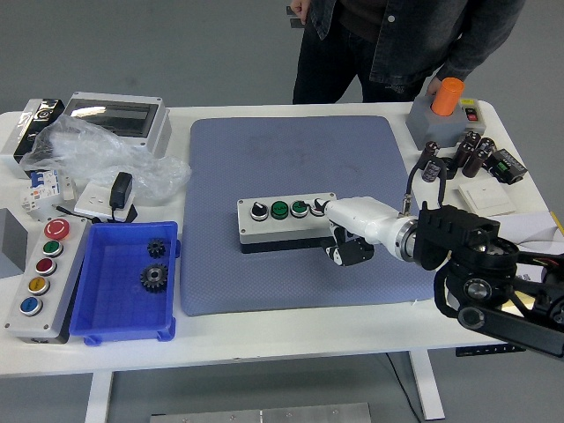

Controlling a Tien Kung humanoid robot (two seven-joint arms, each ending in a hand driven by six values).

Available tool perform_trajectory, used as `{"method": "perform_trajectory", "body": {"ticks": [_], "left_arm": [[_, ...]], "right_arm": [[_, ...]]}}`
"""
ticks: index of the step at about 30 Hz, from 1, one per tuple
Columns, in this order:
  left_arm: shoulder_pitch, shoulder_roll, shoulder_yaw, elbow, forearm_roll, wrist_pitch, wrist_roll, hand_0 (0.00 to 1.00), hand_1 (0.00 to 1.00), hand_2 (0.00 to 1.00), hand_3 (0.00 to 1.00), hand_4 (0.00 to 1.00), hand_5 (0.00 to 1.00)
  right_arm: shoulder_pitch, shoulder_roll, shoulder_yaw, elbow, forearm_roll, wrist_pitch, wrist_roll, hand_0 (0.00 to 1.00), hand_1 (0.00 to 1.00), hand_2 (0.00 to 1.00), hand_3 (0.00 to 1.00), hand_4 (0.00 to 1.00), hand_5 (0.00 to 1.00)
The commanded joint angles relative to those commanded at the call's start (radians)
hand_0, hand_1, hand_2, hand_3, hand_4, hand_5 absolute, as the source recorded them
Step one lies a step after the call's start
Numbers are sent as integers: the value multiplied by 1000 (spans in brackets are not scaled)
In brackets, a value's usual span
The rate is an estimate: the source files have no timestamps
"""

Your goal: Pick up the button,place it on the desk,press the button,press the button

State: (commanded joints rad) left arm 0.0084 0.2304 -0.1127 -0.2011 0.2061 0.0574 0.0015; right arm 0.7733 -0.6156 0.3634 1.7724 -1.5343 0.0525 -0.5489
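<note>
right hand (pixel 345 225) at right end of button box (pixel 288 223) on the blue mat (pixel 300 176), one white finger extended over the rightmost button. other fingers curled under, gripping nothing.

I have one feed only, the head view, so nothing is shared with a second camera. It sits high on my side and looks forward and down. The white table (pixel 291 339) spans the picture, its near edge along the bottom. At the top, the far side cuts off a standing person (pixel 405 44) at the torso. My right arm (pixel 476 264) enters from the right.
</note>
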Motion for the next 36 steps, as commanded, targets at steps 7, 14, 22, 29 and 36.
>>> {"method": "perform_trajectory", "body": {"ticks": [7, 14, 22, 29, 36], "left_arm": [[-2, 1, -2, 0, 3, 0, -1, 663, 693, 621, 641, 665, 344], [-2, 1, -5, 0, 5, 0, -2, 663, 693, 621, 641, 666, 345], [-2, 1, -8, -1, 7, 0, -3, 664, 693, 621, 641, 668, 347], [-2, 2, -12, -1, 11, -1, -5, 664, 693, 621, 642, 669, 347], [-4, 4, -15, -2, 15, -1, -5, 664, 694, 621, 642, 670, 347]], "right_arm": [[10, 11, -8, -62, 26, -12, 16, 456, 420, 220, 960, 426, 2], [10, 18, -19, -100, 32, -19, 22, 449, 414, 219, 958, 423, 2], [12, 14, -28, -116, 34, -15, 23, 431, 411, 218, 949, 420, 2], [11, 7, -42, -124, 38, -10, 25, 431, 410, 218, 945, 417, 2], [10, 8, -64, -126, 36, -9, 26, 427, 410, 218, 937, 417, 2]]}}
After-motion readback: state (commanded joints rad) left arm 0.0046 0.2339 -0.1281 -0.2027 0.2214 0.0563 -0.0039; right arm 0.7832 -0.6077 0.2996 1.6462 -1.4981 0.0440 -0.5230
